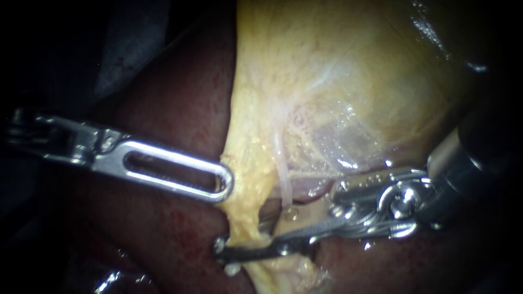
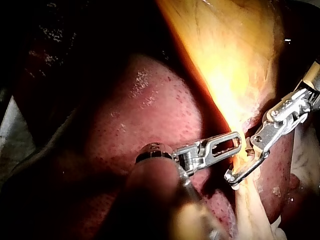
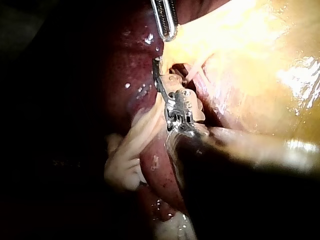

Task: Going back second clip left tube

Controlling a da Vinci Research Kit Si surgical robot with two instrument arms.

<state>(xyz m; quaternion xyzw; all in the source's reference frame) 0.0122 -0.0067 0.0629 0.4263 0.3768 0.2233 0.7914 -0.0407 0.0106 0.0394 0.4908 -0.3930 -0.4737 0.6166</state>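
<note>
My left instrument [image 1: 220,182] comes in from the left. Its slotted jaws are shut on the edge of the yellow gallbladder [image 1: 338,71] and hold that edge out over the dark red liver [image 1: 163,109]. My right instrument [image 1: 278,218] enters from the right with its jaws open. The long lower jaw runs across the front of a yellow strand of tissue [image 1: 245,218], and the upper jaw lies above, near a pale thin tube [image 1: 283,174]. In the left wrist view the right instrument's jaws [image 2: 243,159] straddle the same strand just beyond my left instrument [image 2: 235,145]. I cannot make out a clip.
Liver [image 2: 150,130] fills the ground under both instruments. Pale fatty strands [image 3: 127,160] hang beside my right instrument's shaft. A wet, glistening membrane [image 1: 348,141] spans the window between the tube and the gallbladder.
</note>
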